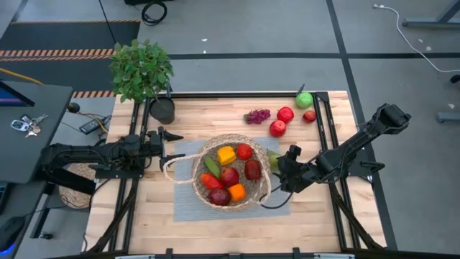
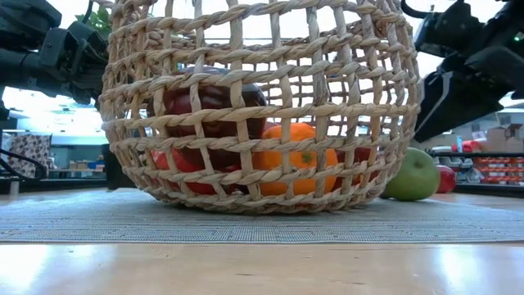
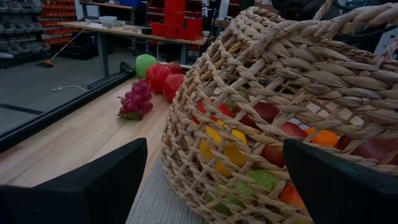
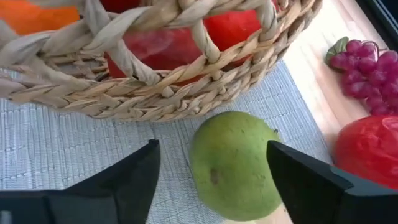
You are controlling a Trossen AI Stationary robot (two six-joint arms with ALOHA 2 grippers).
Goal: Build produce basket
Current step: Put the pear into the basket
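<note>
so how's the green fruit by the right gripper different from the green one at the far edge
The pale green oval fruit lies on the grey woven mat, touching the tan wicker basket, between the right gripper's open fingers. The brighter green round fruit sits on bare wood near the table's far edge, away from both arms. Both are green and outside the basket.

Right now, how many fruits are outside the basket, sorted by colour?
Red fruits: 3
Green fruits: 2
Purple grape bunch: 1
Total outside the basket: 6
</note>
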